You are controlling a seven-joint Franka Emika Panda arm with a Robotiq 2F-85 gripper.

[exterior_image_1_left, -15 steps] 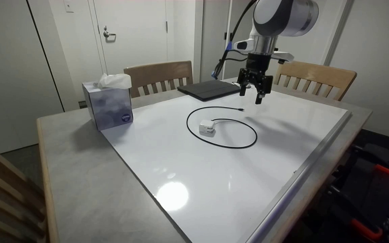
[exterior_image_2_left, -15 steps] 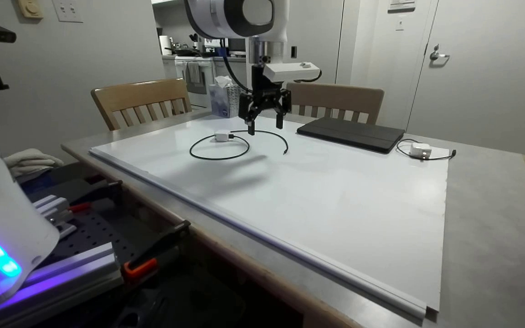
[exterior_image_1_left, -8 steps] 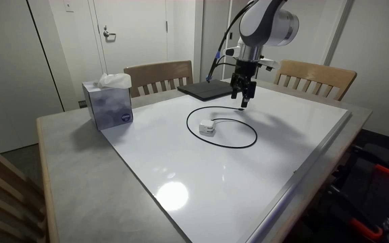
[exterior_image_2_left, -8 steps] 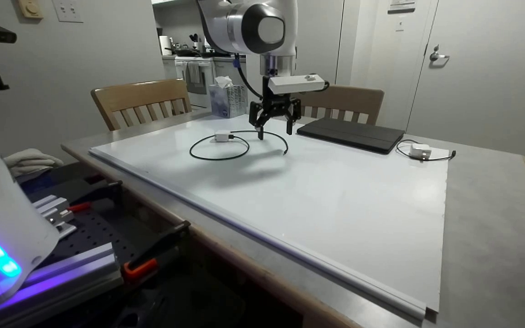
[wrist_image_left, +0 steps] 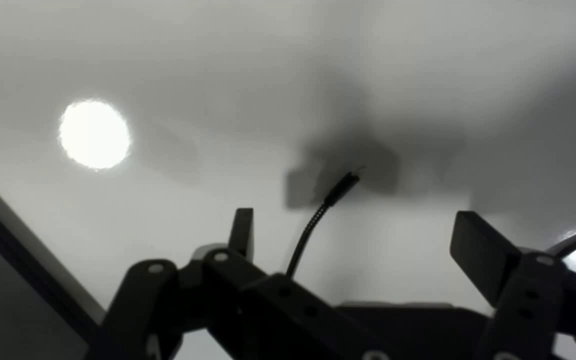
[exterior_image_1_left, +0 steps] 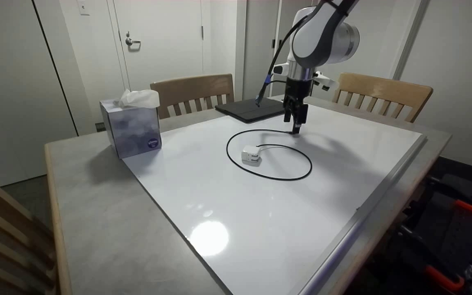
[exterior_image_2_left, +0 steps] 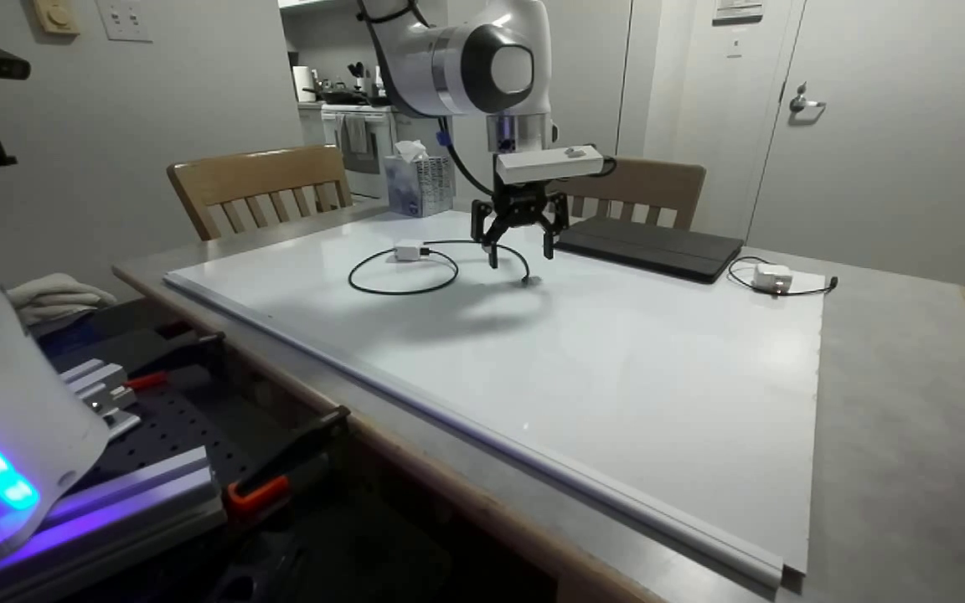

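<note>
My gripper (wrist_image_left: 356, 212) stands open low over the white board, with nothing held between its fingers. In the wrist view the plug end (wrist_image_left: 340, 190) of a black cable lies just beyond the gap, nearer the left finger (wrist_image_left: 242, 232). That cable (exterior_image_1_left: 277, 179) loops across the board to a white charger block (exterior_image_1_left: 250, 153). In both exterior views the gripper (exterior_image_2_left: 521, 260) is above the cable's free end (exterior_image_2_left: 525, 280). Whether a fingertip touches the board or the cable, I cannot tell. Part of the cable is hidden behind the gripper's linkage in the wrist view.
A flat black case (exterior_image_2_left: 650, 247) lies at the board's edge, close behind the gripper. Beside it sits another white charger (exterior_image_2_left: 773, 277) with a short black cable. A tissue box (exterior_image_1_left: 133, 129) stands on a table corner. Wooden chairs (exterior_image_1_left: 195, 91) surround the table; a metal rail (exterior_image_1_left: 367, 209) edges the board.
The arm has come down toward the board and shifted over to the cable's free end. The jaws have stayed open. Cable and charger have not moved.
</note>
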